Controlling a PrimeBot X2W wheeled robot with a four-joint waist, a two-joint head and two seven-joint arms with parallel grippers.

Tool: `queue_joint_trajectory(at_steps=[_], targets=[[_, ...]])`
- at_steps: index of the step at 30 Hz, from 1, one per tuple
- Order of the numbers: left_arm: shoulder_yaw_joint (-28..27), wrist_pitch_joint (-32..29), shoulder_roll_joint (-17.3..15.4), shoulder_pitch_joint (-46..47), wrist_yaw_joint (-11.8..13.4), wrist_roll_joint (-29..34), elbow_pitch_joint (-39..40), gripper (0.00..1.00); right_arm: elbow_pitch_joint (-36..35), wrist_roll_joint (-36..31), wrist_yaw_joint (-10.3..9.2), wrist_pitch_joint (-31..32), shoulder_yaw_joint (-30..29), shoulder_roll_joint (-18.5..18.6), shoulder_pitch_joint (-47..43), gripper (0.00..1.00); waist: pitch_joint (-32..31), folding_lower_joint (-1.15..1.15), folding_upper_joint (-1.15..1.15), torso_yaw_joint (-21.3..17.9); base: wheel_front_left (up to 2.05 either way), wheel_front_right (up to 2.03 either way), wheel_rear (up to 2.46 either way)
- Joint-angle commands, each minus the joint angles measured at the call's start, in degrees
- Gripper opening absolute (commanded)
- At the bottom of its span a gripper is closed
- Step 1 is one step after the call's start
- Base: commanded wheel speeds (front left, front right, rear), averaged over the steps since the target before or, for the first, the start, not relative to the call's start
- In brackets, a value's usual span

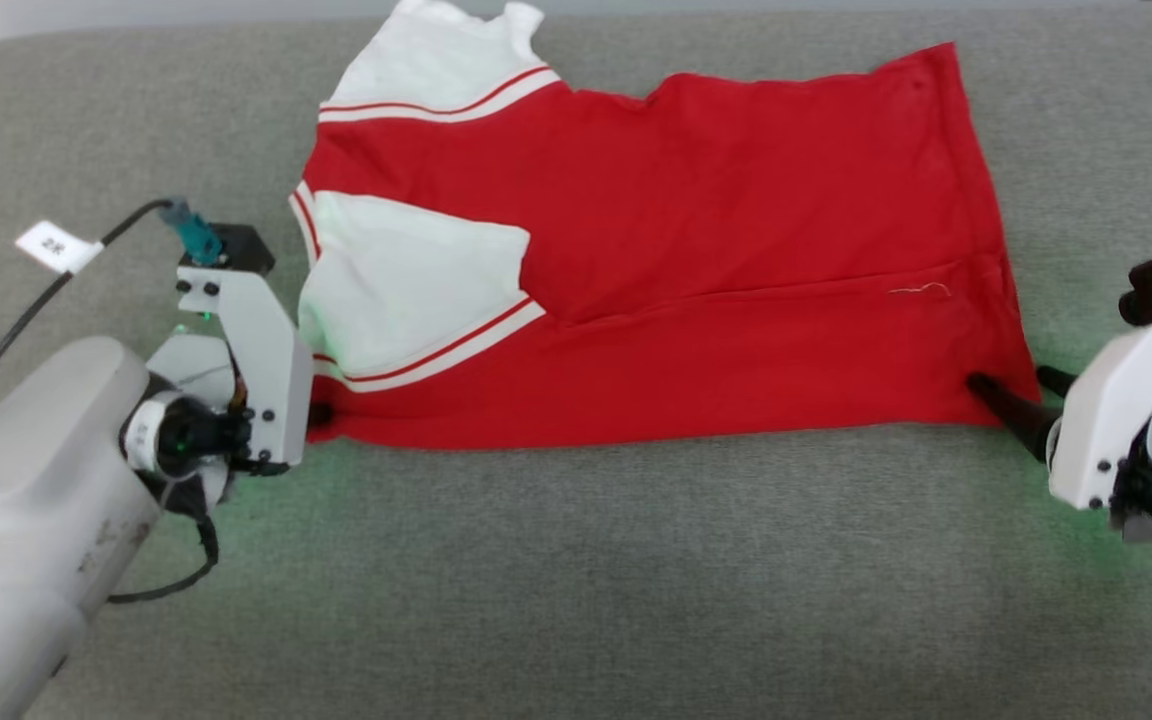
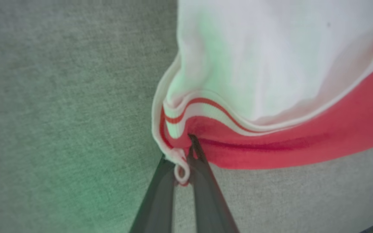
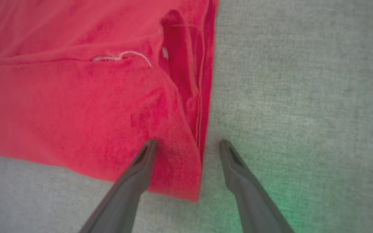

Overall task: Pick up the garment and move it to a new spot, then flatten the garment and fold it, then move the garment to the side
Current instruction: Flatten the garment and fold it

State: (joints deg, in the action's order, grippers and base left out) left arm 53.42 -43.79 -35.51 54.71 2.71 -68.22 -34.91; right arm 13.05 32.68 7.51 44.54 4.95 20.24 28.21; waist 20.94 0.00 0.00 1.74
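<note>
- The grey cloth surface [image 1: 576, 600] is carrying everything.
- The garment [image 1: 696, 260] is lying flat across its far half, with the white sleeves toward the robot's left.
- The right gripper [image 3: 188, 142] is standing spread, straddling the garment's near right corner: one finger on red cloth, the other on grey.
- The left gripper [image 2: 180, 155] is pinching the striped trim at the near left corner, fingers pressed together.
- A loose white thread [image 3: 134, 55] is curling near the hem.
</note>
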Motion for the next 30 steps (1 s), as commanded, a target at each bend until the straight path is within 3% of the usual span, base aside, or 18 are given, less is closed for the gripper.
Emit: queue_joint_trajectory(at_steps=[1,3,4,5,9,18,23,30], targets=[[1.3,1.3,2.2,-2.0,0.2,0.6,-1.6,0.00,1.4,-0.2,-0.05,0.7,0.8,-0.7,0.1,1.00,0.5,0.00,0.00,0.6,0.00,0.00,0.00],[1.3,1.6,2.5,-1.7,-0.3,0.6,-2.1,0.00,4.9,0.0,-0.05,1.8,2.1,-1.2,0.7,1.00,0.7,0.00,0.00,0.7,0.00,0.00,0.00],[1.3,1.6,2.7,-1.6,-0.3,0.6,-2.4,0.00,6.5,-0.3,-0.05,2.0,2.6,-1.2,1.0,0.53,0.8,0.00,0.00,0.8,0.00,0.00,0.00],[1.3,1.6,2.9,-1.5,-0.5,0.6,-2.7,0.00,7.8,-0.5,-0.05,2.1,3.3,-1.2,1.3,0.00,0.9,0.00,0.00,0.9,0.00,0.00,0.00],[1.3,1.6,3.3,-1.3,-1.0,0.4,-3.9,0.00,10.5,0.6,-0.03,1.4,4.9,-0.9,2.5,0.00,1.0,0.00,0.00,1.0,0.00,0.00,0.00],[0.6,-0.5,0.5,-1.2,-0.5,-0.7,-2.1,0.00,9.9,3.6,-0.09,-1.5,5.8,4.2,3.9,0.00,-0.6,0.00,0.00,0.8,0.00,0.00,0.00],[0.7,-2.4,-2.4,-1.3,1.1,-0.2,2.6,0.00,7.4,5.2,-0.10,-0.4,6.1,6.5,2.8,0.00,-2.1,0.00,0.00,0.9,0.00,0.00,0.00],[0.8,-4.7,-7.3,-3.0,5.4,0.1,12.5,0.00,1.3,7.0,-0.07,2.9,6.0,9.6,-0.2,0.00,-4.1,0.00,0.00,1.1,0.00,0.00,0.00]])
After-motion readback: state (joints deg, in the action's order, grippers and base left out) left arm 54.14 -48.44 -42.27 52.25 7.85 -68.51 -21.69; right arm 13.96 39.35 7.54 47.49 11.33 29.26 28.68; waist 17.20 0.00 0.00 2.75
